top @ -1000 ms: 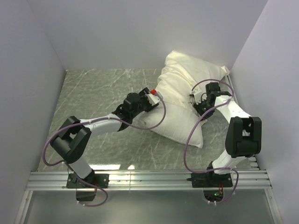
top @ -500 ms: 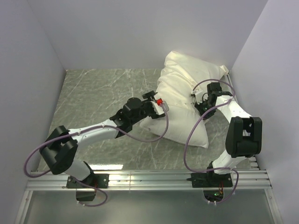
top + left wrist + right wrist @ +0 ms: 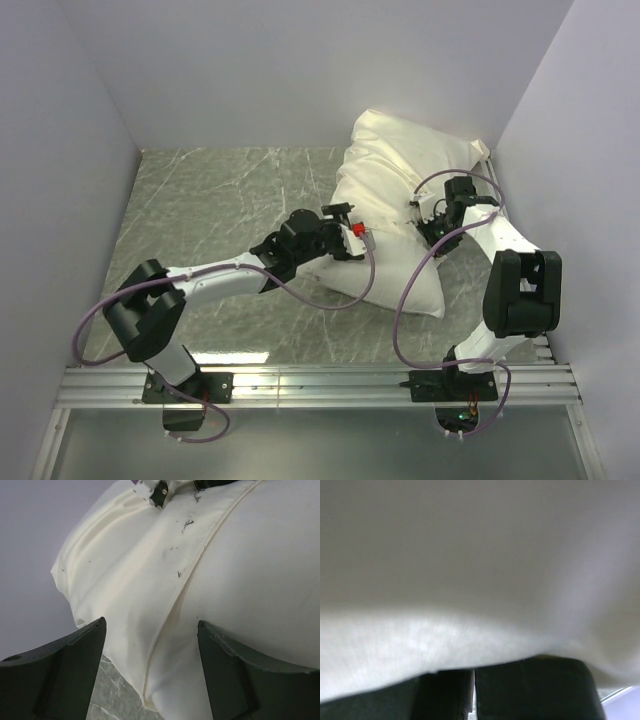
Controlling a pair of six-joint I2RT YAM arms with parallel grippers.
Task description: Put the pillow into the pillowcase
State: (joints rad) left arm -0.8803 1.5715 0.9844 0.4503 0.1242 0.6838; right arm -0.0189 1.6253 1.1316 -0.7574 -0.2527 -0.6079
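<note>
The cream pillowcase (image 3: 400, 160) lies bunched in the back right corner against the walls. The whiter pillow (image 3: 412, 280) sticks out of it toward the near right. My left gripper (image 3: 360, 236) is open at the bundle's left edge. In the left wrist view its jaws (image 3: 151, 622) straddle the pillowcase's hem, with the pillowcase (image 3: 115, 555) on the left and the pillow (image 3: 265, 570) on the right. My right gripper (image 3: 420, 215) is low at the bundle's right edge with its jaws together, pinching pillowcase fabric. In the right wrist view that fabric (image 3: 470, 580) drapes over the fingertips and hides most of my right gripper (image 3: 474, 672).
The grey marbled table (image 3: 220, 200) is walled on the left, back and right. The right wall (image 3: 560, 150) is close behind the right arm. An aluminium rail (image 3: 320, 385) runs along the near edge. Purple cables (image 3: 345, 295) loop from both arms.
My left gripper has moved right and toward the near side along the bundle's left edge, the arm stretching further. The right arm and the bundle have hardly moved.
</note>
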